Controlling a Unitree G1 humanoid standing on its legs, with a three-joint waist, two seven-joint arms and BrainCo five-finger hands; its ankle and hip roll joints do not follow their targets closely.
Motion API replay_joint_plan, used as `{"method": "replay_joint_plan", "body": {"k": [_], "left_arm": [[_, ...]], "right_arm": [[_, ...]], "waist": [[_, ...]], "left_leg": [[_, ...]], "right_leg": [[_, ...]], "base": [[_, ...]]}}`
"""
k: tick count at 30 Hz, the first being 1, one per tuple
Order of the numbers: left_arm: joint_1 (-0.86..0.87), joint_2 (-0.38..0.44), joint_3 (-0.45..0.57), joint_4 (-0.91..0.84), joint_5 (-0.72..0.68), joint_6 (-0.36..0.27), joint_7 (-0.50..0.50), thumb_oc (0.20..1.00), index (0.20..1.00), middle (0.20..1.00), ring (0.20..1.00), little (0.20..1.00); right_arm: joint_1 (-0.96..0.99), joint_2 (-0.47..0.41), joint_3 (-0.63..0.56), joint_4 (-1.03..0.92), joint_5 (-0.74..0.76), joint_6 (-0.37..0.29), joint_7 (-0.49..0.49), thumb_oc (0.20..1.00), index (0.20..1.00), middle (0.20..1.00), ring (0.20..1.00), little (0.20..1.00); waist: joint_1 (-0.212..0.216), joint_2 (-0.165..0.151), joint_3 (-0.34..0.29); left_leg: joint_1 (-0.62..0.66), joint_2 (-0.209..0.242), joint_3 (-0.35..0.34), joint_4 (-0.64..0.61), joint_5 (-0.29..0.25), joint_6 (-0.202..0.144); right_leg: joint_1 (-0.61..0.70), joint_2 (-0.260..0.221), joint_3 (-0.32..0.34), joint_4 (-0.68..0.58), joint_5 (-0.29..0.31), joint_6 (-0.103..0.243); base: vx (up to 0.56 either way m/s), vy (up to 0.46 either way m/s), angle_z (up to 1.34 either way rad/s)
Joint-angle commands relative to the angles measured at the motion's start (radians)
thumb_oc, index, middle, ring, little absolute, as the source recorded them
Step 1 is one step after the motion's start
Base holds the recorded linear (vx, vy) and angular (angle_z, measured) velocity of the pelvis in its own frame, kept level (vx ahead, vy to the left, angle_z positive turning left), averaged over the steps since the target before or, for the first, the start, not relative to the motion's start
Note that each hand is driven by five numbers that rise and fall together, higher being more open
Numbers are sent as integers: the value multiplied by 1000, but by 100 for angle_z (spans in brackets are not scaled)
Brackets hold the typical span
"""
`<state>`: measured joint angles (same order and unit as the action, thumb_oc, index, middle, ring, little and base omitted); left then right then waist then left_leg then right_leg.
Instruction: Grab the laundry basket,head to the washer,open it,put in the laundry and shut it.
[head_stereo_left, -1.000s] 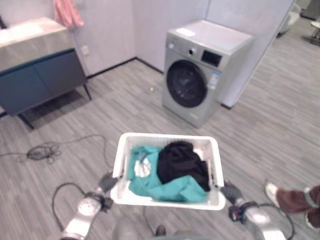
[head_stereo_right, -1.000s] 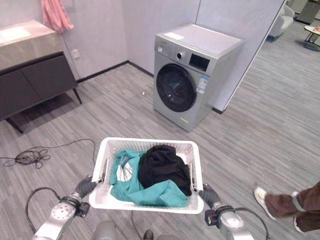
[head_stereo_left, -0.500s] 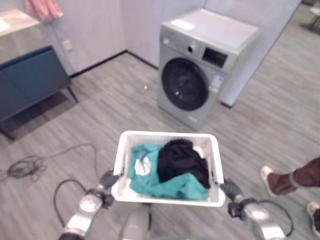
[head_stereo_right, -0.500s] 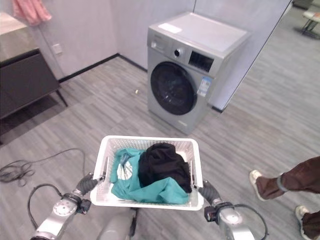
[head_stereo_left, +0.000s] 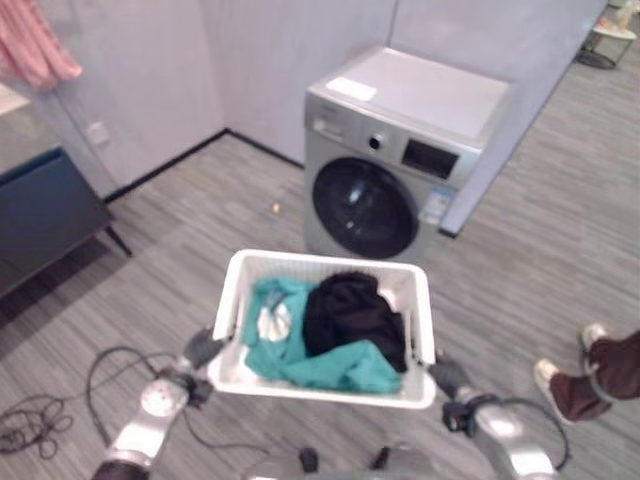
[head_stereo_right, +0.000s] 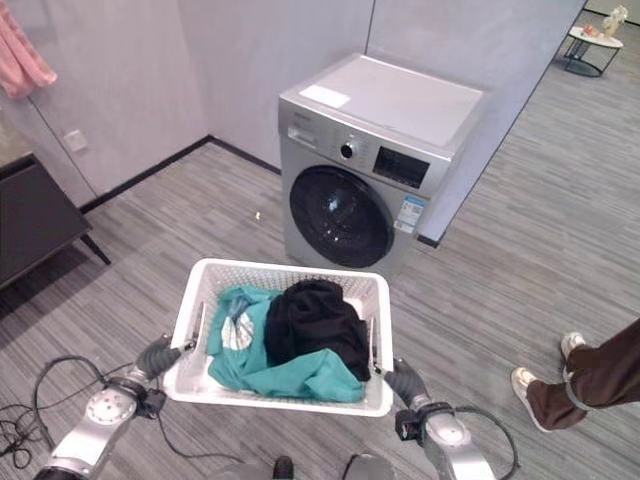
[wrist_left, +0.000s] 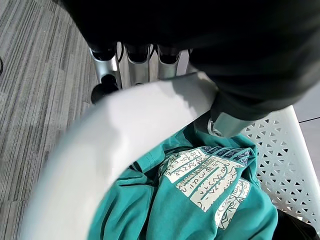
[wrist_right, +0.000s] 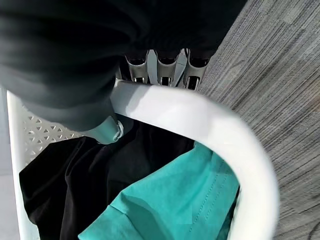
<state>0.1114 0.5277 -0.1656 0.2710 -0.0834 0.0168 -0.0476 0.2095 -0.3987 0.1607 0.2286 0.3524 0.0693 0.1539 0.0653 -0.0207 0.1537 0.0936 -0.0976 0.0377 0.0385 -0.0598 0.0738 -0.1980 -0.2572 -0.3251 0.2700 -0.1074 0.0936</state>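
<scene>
You see the white laundry basket (head_stereo_right: 283, 340) carried off the floor, just in front of the washer (head_stereo_right: 375, 165), whose round door (head_stereo_right: 341, 216) is closed. The left robot hand (head_stereo_right: 158, 354) and the right robot hand (head_stereo_right: 402, 382) each curl round a basket rim. A teal garment (head_stereo_right: 275, 368) and a black garment (head_stereo_right: 313, 322) lie inside.
</scene>
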Motion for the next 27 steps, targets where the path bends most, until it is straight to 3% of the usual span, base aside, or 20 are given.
{"method": "replay_joint_plan", "body": {"k": [1, 3, 7, 10, 12, 15, 16, 18, 19, 23, 24, 25, 27], "left_arm": [[-50, 5, 66, -93, -118, -83, -8, 200, 200, 200, 200, 200], [-63, 2, 65, -88, -101, -88, -8, 200, 200, 200, 200, 200], [-70, -1, 62, -86, -88, -92, -11, 200, 200, 200, 200, 200], [-78, -3, 58, -82, -82, -95, -11, 200, 200, 200, 200, 200], [-77, -13, 51, -77, -80, -97, -9, 200, 200, 200, 200, 200], [-76, -25, 40, -61, -95, -93, -6, 200, 200, 200, 200, 200], [-66, -21, 46, -61, -104, -87, -9, 200, 200, 200, 200, 200], [-48, -21, 53, -76, -115, -76, -7, 200, 200, 200, 200, 200], [-46, -23, 56, -80, -117, -75, -4, 200, 200, 200, 200, 200], [-54, -25, 58, -88, -130, -76, -2, 200, 200, 200, 200, 200], [-67, -23, 51, -82, -130, -79, 0, 200, 200, 200, 200, 200], [-72, -23, 45, -79, -131, -77, 1, 200, 200, 200, 200, 200], [-83, -24, 37, -73, -131, -84, 8, 200, 200, 200, 200, 200]], "right_arm": [[-33, -21, -56, -70, 86, -86, 81, 200, 200, 200, 200, 200], [-23, -15, -60, -79, 86, -83, 86, 200, 200, 200, 200, 200], [-11, -13, -67, -85, 84, -79, 93, 200, 200, 200, 200, 200], [-2, -14, -69, -88, 88, -76, 96, 200, 200, 200, 200, 200], [12, -16, -73, -93, 95, -77, 99, 200, 200, 200, 200, 200], [21, -24, -68, -99, 122, -80, 98, 200, 200, 200, 200, 200], [13, -34, -63, -105, 144, -85, 93, 200, 200, 200, 200, 200], [16, -57, -62, -122, 166, -90, 83, 200, 200, 200, 200, 200], [15, -62, -61, -123, 165, -90, 80, 200, 200, 200, 200, 200], [15, -69, -66, -125, 168, -90, 66, 200, 200, 200, 200, 200], [13, -76, -74, -128, 170, -93, 61, 200, 200, 200, 200, 200], [12, -77, -74, -133, 168, -93, 61, 200, 200, 200, 200, 200], [8, -79, -74, -135, 154, -101, 60, 200, 200, 200, 200, 200]], "waist": [[1, -7, -41], [-21, -6, -32], [-42, -5, -34], [-51, -15, -45], [-62, -19, -57], [-70, -12, -70], [-59, -19, -70], [-36, -44, -40], [-30, -49, -30], [-19, -63, -12], [-10, -71, 0], [-7, -68, 1], [15, -62, 12]], "left_leg": [[-76, 105, 23, 97, -62, -46], [-25, 110, 16, 84, -90, -57], [45, 123, -1, 76, -121, -78], [77, 133, -13, 73, -137, -91], [112, 168, -18, 81, -140, -109], [98, 245, -39, 172, -64, -138], [45, 286, -49, 315, 34, -134], [-83, 295, -111, 587, 134, -97], [-118, 306, -114, 624, 159, -90], [-194, 316, -83, 610, 147, -77], [-252, 314, -41, 500, 112, -90], [-256, 314, -29, 412, 112, -104], [-293, 298, -46, 265, 154, -134]], "right_leg": [[82, 11, 52, -132, 149, 51], [37, 7, 111, -225, 217, 78], [13, 0, 106, -286, 276, 108], [34, 15, 118, -297, 273, 108], [40, 41, 147, -255, 270, 99], [54, 108, 141, -203, 223, 57], [89, 148, 126, -188, 180, 20], [142, 208, 153, -187, 135, -43], [157, 220, 152, -191, 124, -54], [186, 224, 149, -207, 107, -63], [210, 216, 146, -220, 100, -54], [214, 214, 143, -221, 93, -48], [238, 212, 144, -220, 83, -39]], "base": [[255, -128, 35], [304, -152, 24], [297, -166, 15], [244, -187, 27], [308, -289, 26], [288, -369, 14], [295, -513, 15], [225, -531, -9], [125, -374, -36], [62, -85, -7], [113, 38, -2], [159, 78, 9], [117, 98, 1]]}}
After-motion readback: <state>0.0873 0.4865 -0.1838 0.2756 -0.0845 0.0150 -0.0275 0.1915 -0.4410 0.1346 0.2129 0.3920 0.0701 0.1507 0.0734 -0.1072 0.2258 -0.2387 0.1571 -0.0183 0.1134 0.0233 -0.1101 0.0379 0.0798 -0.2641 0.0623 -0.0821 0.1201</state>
